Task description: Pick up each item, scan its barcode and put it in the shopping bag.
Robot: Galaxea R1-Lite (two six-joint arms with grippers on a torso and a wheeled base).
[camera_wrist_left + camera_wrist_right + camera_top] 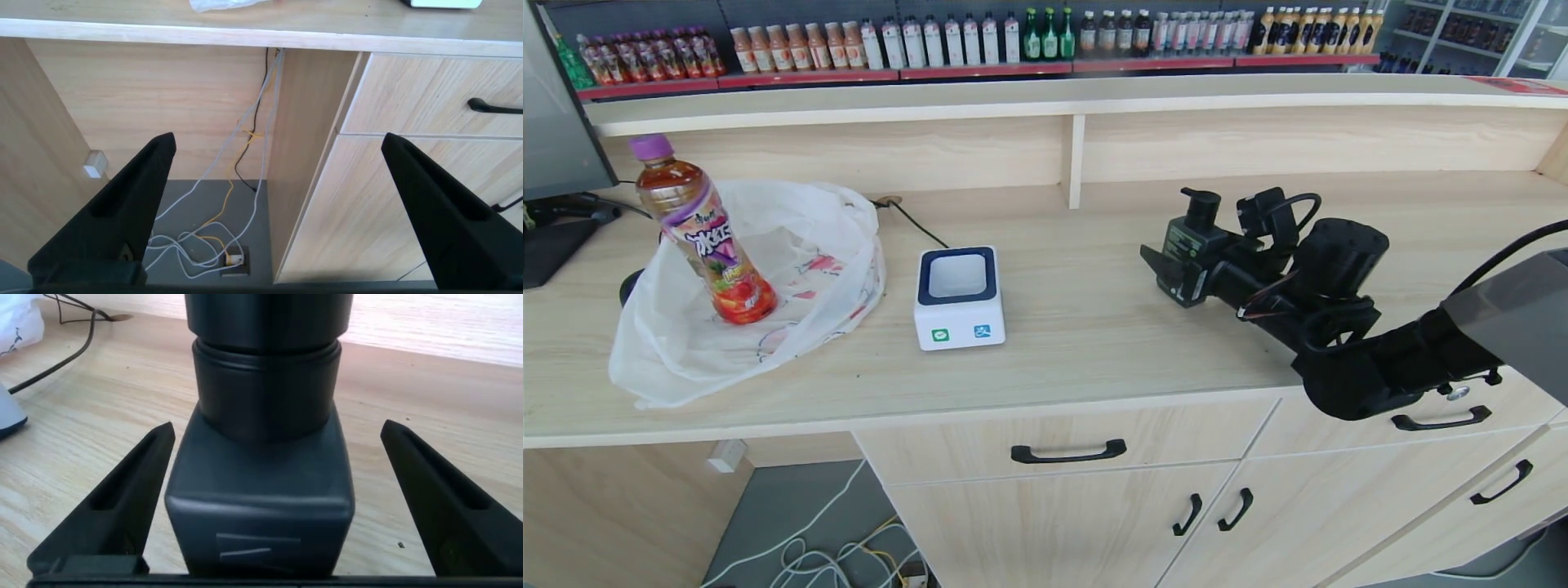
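Pick step in hand: dark pump bottle (1186, 245) is stood on tabletop (1078, 327) at 3 o'clock of scanner (958, 298), straddled by right pincer (278, 429), released, not yet clamped. Left pincer (278, 139) is released, held in front of tabletop edge. Next, as judged: clamping, lift, barcode presented to scanner, then shopping bag (792, 269) at 9 o'clock.

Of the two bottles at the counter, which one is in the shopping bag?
The tea bottle with the purple cap, tilted inside the white shopping bag. The black bottle is outside it, inside the open right gripper.
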